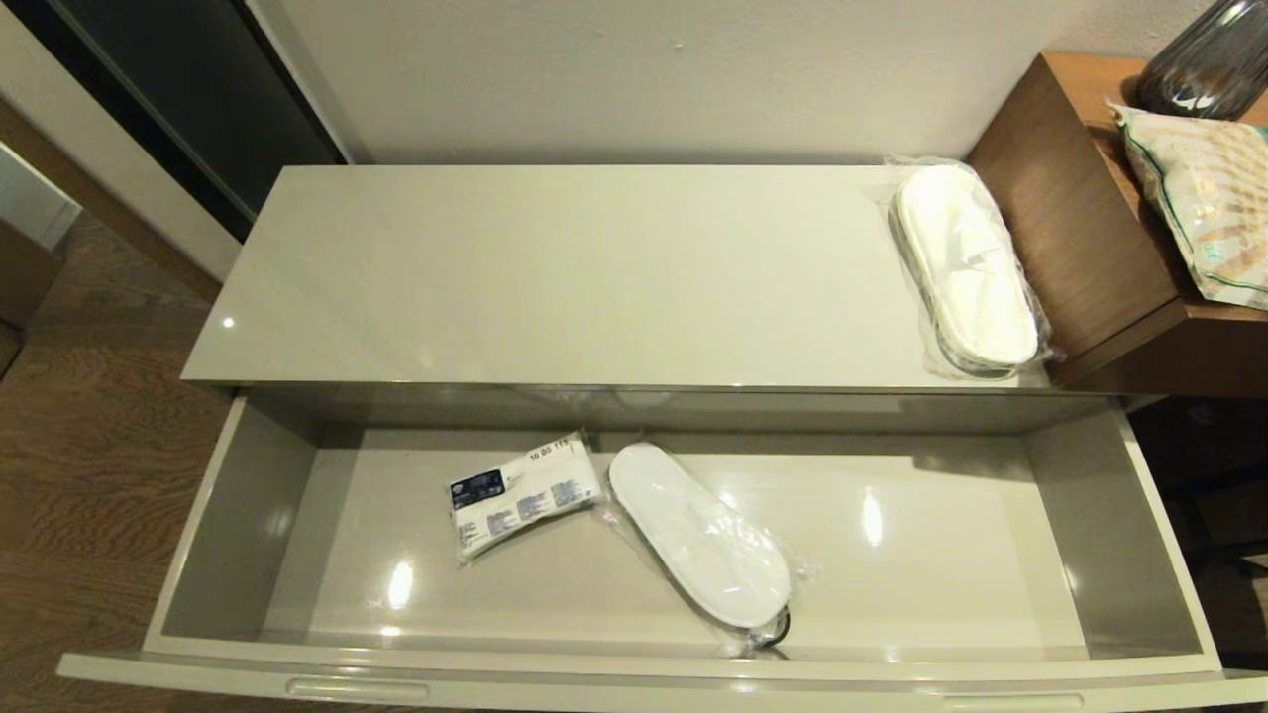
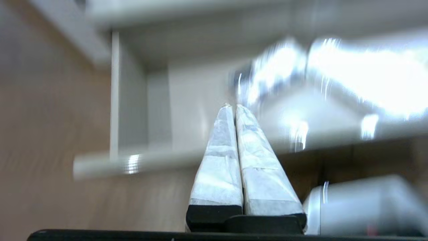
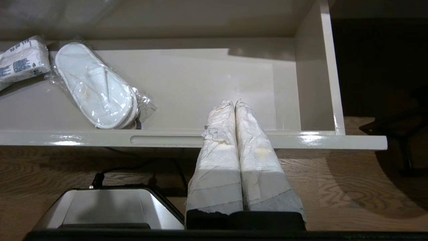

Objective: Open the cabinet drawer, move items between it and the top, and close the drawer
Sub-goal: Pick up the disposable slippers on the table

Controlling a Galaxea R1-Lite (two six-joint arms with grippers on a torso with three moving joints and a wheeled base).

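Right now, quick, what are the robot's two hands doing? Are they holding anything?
Left gripper: shut, holding nothing, in front of the open drawer.
Right gripper: shut, holding nothing, at the drawer's front edge.

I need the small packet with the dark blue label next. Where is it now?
In the head view, the packet lies inside the open drawer, left of centre toward the back, just left of the wrapped slippers there.

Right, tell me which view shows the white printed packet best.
The head view: the white printed packet lies whole in the cabinet drawer, blue label showing. The right wrist view cuts it off at the frame edge; the left wrist view is too blurred to tell.
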